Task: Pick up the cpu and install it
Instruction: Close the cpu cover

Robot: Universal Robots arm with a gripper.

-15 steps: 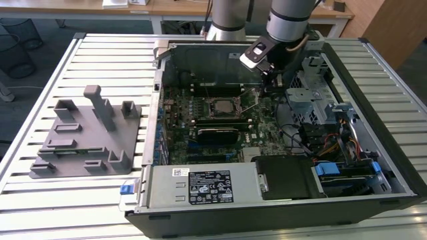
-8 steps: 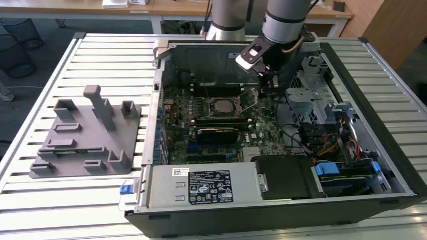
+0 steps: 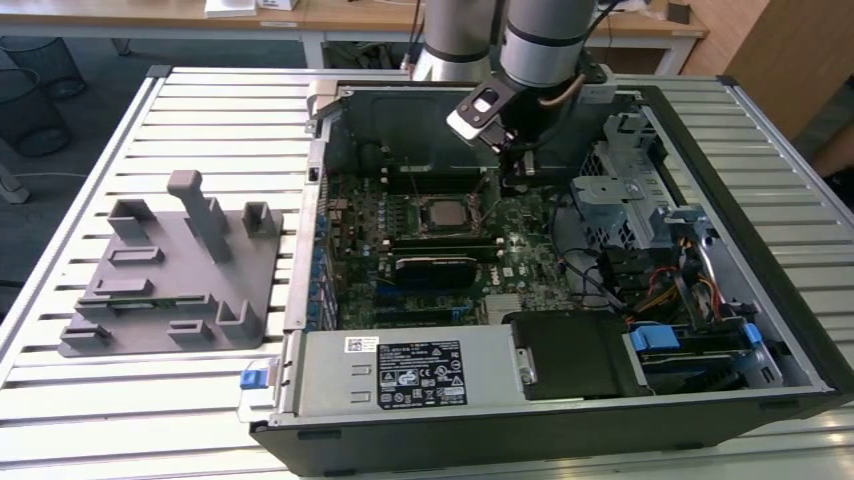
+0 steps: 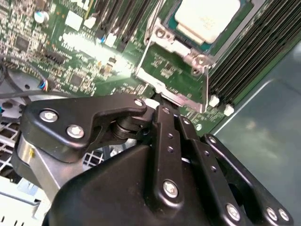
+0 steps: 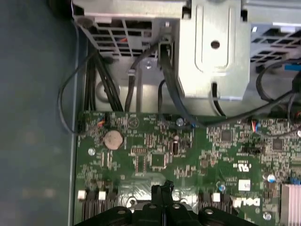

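Observation:
The cpu (image 3: pixel 441 212) lies flat in the motherboard socket, its pale silvery top (image 4: pixel 207 18) showing inside the metal socket frame (image 4: pixel 175 70). My gripper (image 3: pixel 518 168) hangs inside the open computer case, just to the exterior view's right of the socket and slightly behind it. In both wrist views the black fingers meet at their tips, shut (image 5: pixel 162 187), with nothing seen between them. The tips (image 4: pixel 157 100) sit close to the edge of the socket frame; whether they touch it I cannot tell.
A grey plastic fixture tray (image 3: pixel 174 270) stands on the slatted table on the exterior view's left. Inside the case are memory slots (image 4: pixel 244 56), a metal drive cage (image 3: pixel 627 190) with cables (image 5: pixel 99 80), and the power supply (image 3: pixel 400 370) at the front.

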